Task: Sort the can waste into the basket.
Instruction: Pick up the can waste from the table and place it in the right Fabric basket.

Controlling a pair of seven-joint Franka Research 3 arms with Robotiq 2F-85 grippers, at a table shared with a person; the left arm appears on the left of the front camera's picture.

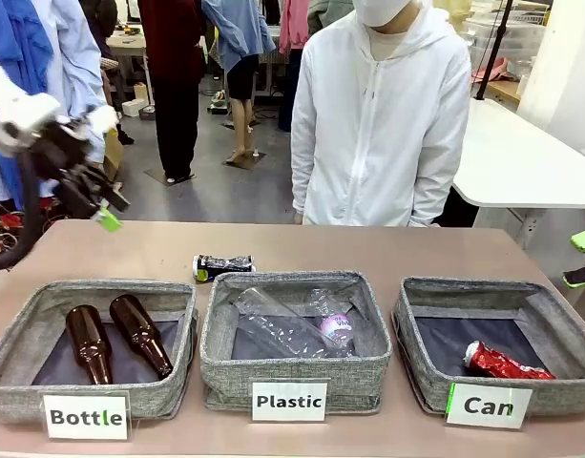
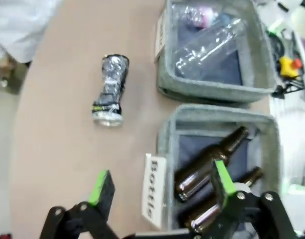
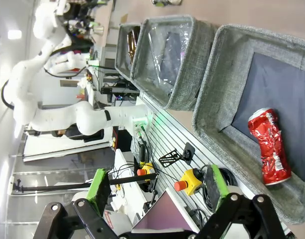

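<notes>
**Operator:** Black can (image 1: 222, 267) location?

**Arm:** On the table (image 1: 158, 253), just behind the Plastic basket (image 1: 216, 348). Dented, probably light, thin-walled, slick. My left claw (image 2: 160, 184) and right claw (image 3: 158, 181) are spread wide, empty. Recommend pinching across its crumpled waist.

Basket cards "Bottle" (image 1: 85, 417), "Plastic" (image 1: 289, 402), "Can" (image 1: 489, 405), black can (image 1: 222, 267) print seemingly illegible

Near edge of the table (image 1: 368, 248): Bottle basket (image 1: 15, 396) left, Plastic basket (image 1: 216, 358) middle, Can basket (image 1: 416, 363) right.
Bottle basket: two glass bottles (image 1: 139, 334) inside, side by side.
Plastic basket: plastic bottles (image 1: 302, 324) inside.
Can basket: one can (image 1: 507, 363) in its right half.
Loose can (image 1: 222, 267): on the table, just behind the Plastic basket's far-left corner.
Person (image 1: 383, 124): behind the table.
</notes>
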